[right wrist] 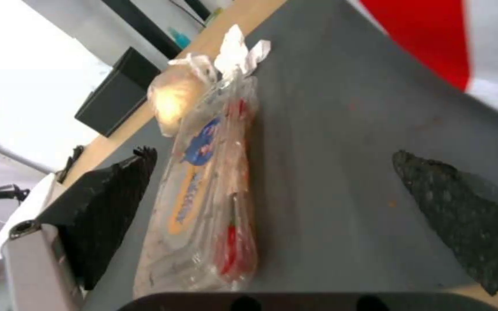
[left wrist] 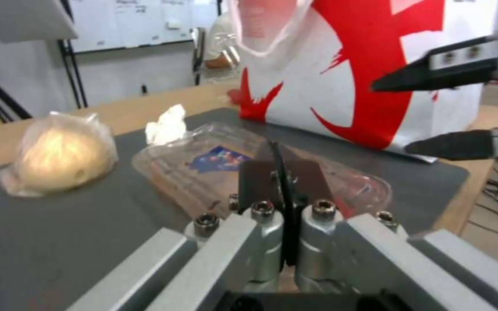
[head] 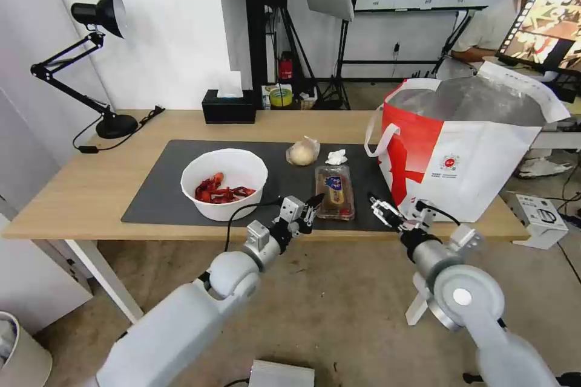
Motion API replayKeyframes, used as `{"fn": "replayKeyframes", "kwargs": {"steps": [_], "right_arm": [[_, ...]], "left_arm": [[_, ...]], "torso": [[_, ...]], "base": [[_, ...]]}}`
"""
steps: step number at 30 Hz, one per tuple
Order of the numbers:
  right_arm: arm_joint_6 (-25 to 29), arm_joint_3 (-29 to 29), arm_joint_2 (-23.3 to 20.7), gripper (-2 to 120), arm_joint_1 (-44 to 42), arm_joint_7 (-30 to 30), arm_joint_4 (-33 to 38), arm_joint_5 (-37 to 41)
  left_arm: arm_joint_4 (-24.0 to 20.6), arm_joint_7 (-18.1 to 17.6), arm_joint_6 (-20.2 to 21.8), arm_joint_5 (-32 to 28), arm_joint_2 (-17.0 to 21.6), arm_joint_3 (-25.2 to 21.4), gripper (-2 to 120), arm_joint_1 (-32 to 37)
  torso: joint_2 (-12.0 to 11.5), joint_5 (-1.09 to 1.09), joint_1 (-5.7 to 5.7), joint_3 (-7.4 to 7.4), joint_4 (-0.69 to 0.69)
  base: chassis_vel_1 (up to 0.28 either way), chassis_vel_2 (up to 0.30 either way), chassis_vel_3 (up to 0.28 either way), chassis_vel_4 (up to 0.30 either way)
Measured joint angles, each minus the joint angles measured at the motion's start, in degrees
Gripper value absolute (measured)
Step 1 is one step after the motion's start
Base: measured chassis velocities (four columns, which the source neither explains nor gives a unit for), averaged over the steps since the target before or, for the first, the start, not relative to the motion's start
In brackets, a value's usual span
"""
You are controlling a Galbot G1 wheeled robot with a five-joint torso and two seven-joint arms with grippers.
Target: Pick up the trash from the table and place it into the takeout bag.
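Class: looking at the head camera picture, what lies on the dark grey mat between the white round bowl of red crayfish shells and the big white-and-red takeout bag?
In the head view, the clear hinged plastic tray, small clear bag with beige lump and crumpled white tissue lie there.

The light-wood table carries a dark grey mat (bowl, tray and scraps upon it). A takeout bag stands partly on the mat; a desk lamp and black tissue box stand on bare wood
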Motion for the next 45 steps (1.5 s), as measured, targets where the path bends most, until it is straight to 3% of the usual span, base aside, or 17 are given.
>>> {"fn": "replayKeyframes", "kwargs": {"steps": [15,29,45], "right_arm": [[-0.1,-4.4,2.7,100,8.9,2.4,-5.4,2.0],[-0.4,-8.0,3.4,100,14.8,3.5,-10.0,3.9],[-1.4,-9.1,5.9,100,17.5,3.4,-15.7,3.0]], "left_arm": [[2.8,3.0,-0.1,2.2,0.7,3.2,0,-4.5],[5.9,3.5,-1.0,5.2,-1.6,3.6,0,-3.1],[6.1,3.5,-1.3,5.2,-1.9,3.1,0,-2.3]], "torso": [[0.0,0.00,0.00,0.00,0.00],[0.0,0.01,0.00,-0.01,0.00],[0.0,0.01,0.00,-0.01,0.00]], "base": [[0.000,0.000,0.000,0.000],[0.000,0.000,0.000,0.000],[0.000,0.000,0.000,0.000]]}}
